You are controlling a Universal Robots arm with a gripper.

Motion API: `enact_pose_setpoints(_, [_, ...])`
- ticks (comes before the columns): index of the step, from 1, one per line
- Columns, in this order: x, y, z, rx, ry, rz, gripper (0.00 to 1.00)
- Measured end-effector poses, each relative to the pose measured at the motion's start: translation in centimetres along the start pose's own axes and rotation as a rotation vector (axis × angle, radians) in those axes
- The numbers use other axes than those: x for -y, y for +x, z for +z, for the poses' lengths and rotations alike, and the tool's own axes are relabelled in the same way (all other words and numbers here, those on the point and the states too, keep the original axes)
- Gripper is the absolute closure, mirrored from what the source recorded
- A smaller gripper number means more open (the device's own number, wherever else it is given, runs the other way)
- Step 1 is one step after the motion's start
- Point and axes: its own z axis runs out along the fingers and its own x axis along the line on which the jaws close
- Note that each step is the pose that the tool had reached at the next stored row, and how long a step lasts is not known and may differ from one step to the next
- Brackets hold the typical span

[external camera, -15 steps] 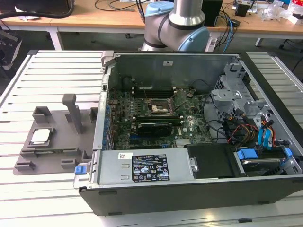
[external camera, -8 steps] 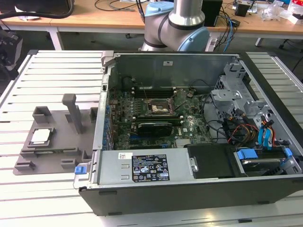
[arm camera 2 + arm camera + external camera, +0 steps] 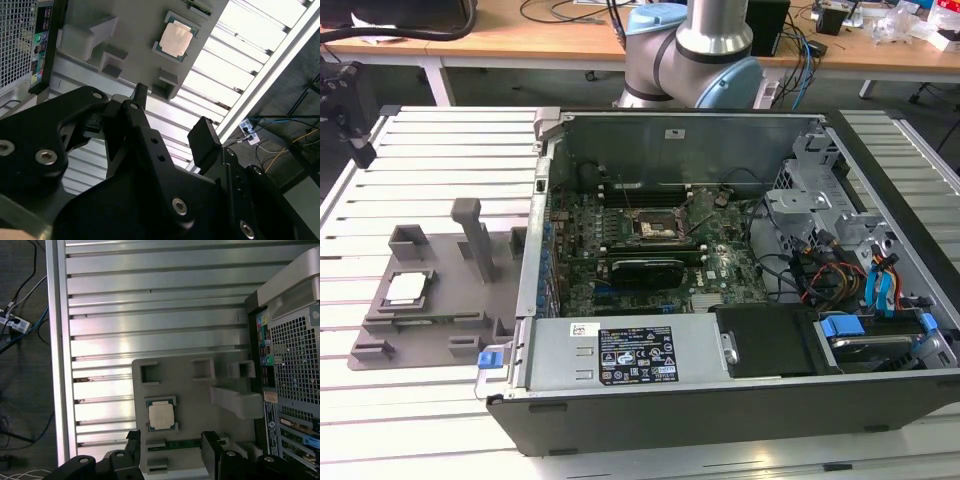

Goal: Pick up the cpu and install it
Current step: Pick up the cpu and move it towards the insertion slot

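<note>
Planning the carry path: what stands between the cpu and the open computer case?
In the exterior view, a tall grey post on the tray stands between the cpu and the computer case.

No print is legible, on the cpu (image 3: 161, 416) included. A black label (image 3: 638, 354) and 1 white sticker (image 3: 585, 329) sit on the computer case's (image 3: 720, 425) near metal cover (image 3: 555, 355); a 2nd white sticker (image 3: 675, 133) marks its far wall (image 3: 620, 140).

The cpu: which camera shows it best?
The first wrist view: it sees the cpu flat-on, unblocked, seated in the grey tray. The second wrist view shows it at a slant; the exterior view, small, at its left.
</note>
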Motion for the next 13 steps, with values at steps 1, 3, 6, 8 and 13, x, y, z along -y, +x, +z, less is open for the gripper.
enact_pose_setpoints(1, [0.00, 0.00, 0.09, -0.0001, 0.0000, 0.000, 0.40])
enact_pose_setpoints(3, [0.02, 0.01, 0.37, -0.0001, 0.0000, 0.000, 0.40])
enact_pose_setpoints(6, [0.04, 0.02, 0.83, 0.0000, 0.0000, 0.000, 0.40])
enact_pose_setpoints(8, [0.04, 0.02, 1.01, -0.0001, 0.0000, 0.000, 0.40])
enact_pose_setpoints(13, [0.06, 0.04, 1.43, -0.0001, 0.0000, 0.000, 0.40])
